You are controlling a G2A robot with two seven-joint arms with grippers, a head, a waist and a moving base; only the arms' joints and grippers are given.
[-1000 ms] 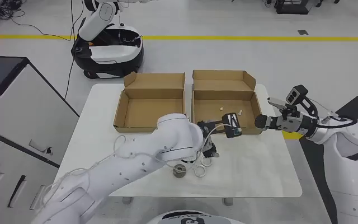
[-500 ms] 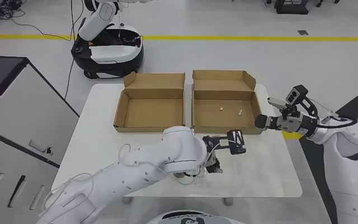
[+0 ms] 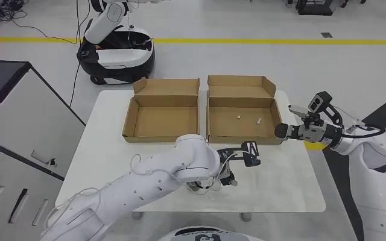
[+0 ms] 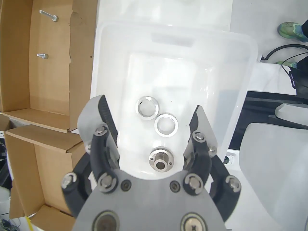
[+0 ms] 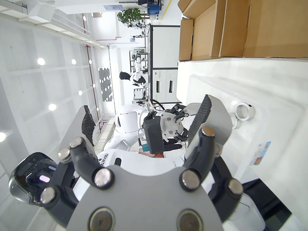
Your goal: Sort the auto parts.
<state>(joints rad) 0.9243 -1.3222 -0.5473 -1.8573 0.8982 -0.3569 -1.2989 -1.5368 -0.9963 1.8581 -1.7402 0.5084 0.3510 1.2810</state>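
Left fingers [image 4: 107, 117] pulled nearer, hub [image 4: 160, 161] below them

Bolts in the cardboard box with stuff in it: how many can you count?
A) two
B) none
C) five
A: the left wrist view shows just a longer bolt and a shorter bolt, lying apart on the floor of the cardboard box.
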